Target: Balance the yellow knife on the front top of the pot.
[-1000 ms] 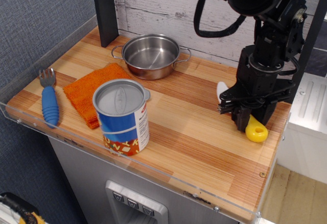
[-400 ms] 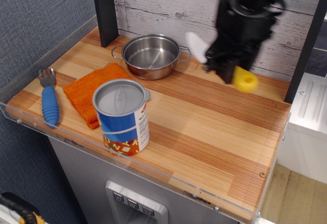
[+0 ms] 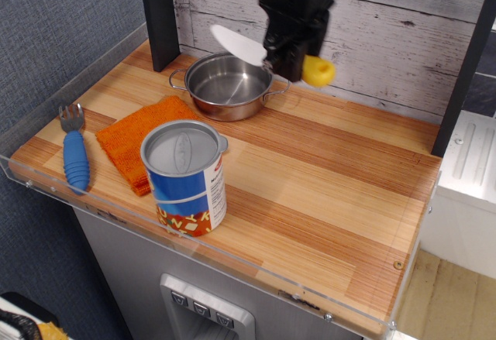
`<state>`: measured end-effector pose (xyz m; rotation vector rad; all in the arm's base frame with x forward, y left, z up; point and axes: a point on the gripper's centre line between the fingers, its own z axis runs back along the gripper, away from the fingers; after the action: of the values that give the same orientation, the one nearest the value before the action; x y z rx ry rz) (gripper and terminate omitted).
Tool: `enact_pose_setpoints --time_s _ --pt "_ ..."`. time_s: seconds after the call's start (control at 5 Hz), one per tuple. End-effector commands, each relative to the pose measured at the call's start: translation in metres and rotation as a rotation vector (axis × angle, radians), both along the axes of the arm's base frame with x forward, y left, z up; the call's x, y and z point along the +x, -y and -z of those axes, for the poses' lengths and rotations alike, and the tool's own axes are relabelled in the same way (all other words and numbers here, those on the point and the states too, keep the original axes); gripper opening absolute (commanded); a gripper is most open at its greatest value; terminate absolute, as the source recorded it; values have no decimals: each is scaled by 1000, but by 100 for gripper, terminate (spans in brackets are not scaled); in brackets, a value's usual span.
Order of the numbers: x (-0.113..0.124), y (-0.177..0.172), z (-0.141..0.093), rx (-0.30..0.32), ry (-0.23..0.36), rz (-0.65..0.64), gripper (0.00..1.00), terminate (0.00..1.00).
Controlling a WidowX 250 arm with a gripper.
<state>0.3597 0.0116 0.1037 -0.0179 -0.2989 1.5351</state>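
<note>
We have carried the small toy knife with the chunky yellow handle and white rounded blade (image 3: 267, 56) a long way in the last second: it was low at the right edge of the striped wooden surface (image 3: 325, 177), and now it hangs in the upper middle of the frame, clear of the wood. The black gripper (image 3: 285, 55) is pinching the knife around its middle, with the yellow handle end poking out to the right and the white blade reaching left. The blade tip now sits in the picture over the back left part of the shallow, shiny stainless-steel pot with two loop handles (image 3: 229, 86), which stands untouched at the upper centre, near the grey plank wall. We judge the transport nearly done, but the knife looks raised above the rim, not resting on it. The front of the rim, facing the orange cloth (image 3: 139, 142) and the blue-and-white labelled tin can (image 3: 186, 177), still lies lower in the frame, so we would need to come forward and down before letting go.
</note>
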Motion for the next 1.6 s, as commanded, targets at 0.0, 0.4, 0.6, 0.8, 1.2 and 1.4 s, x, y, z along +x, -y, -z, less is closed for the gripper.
enact_pose_setpoints --time_s 0.0,0.4,0.6,0.8,1.2,1.4 --pt "10 -49 -7 52 11 -125 0 0" --pt "15 -82 11 111 -22 -111 0 0" --pt "15 -95 21 119 -43 -129 0 0" --pt "22 -96 33 131 -64 -126 0 0" --pt "25 -94 47 110 -84 -108 0 0" --pt "24 -92 44 79 -70 -76 100 0"
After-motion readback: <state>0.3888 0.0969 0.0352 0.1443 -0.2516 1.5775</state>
